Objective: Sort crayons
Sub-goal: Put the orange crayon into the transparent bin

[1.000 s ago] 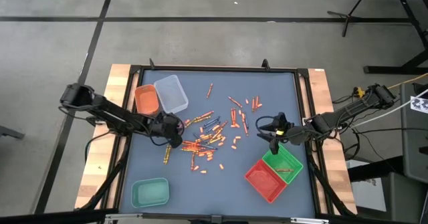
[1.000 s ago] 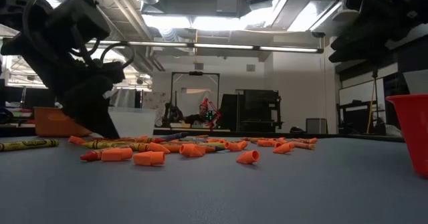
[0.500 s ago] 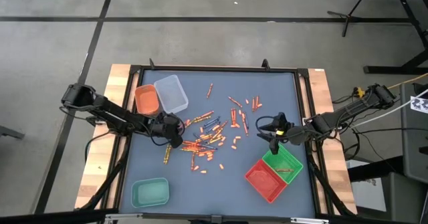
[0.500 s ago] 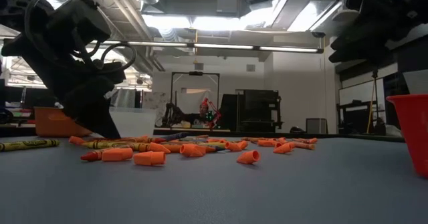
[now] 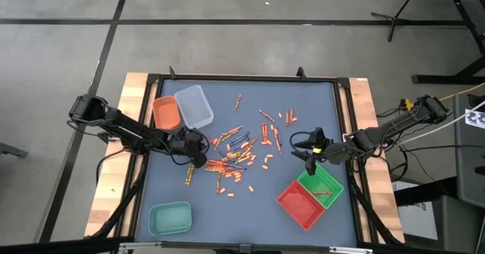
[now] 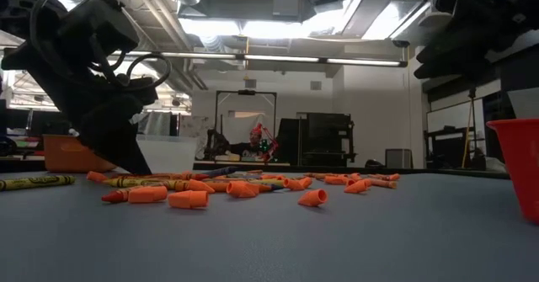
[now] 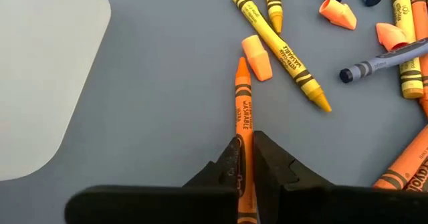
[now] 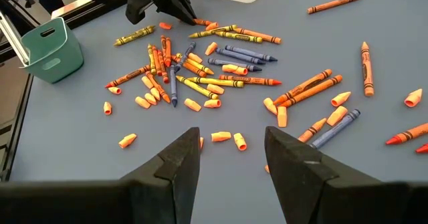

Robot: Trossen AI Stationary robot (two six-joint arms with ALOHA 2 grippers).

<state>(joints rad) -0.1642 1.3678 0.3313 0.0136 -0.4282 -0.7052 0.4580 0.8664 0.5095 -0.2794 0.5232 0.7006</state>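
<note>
- Left gripper [image 7: 245,158] is down at the bench, fingers [image 7: 274,162] clamped on an orange crayon [image 7: 243,110] that runs straight out ahead between them, its tip pointing away.
- Just past that tip lies a short orange stub [image 7: 257,57], and beside it a yellow crayon [image 7: 281,49] lies slantwise, close to the held crayon but not touching it.
- Off to one side of the fingers sits the pale corner of the clear tray [image 7: 47,70], apart from the crayon.
- From above, the left gripper [image 5: 194,149] sits at the left edge of the crayons [image 5: 235,157], which spread across the middle of the bench; the orange tray [image 5: 166,114] and clear tray [image 5: 194,105] stand side by side behind it.
- Right gripper [image 8: 231,158] hovers with its fingers [image 8: 179,162] partly open, nothing between them; more crayons [image 8: 200,70] and stubs are scattered ahead of them.
- From above, the right gripper [image 5: 311,154] hangs just beside the green tray [image 5: 321,183], with the red tray [image 5: 301,204] touching that one.
- The teal tray [image 5: 170,218] stands alone, well apart from both grippers.
- The bench [image 5: 265,208] is a blue-grey mat in a dark frame.
- At bench height, orange stubs [image 6: 189,199] lie up front, with ceiling strip lights [image 6: 278,60] and a dark cabinet [image 6: 324,139] in the room behind.
</note>
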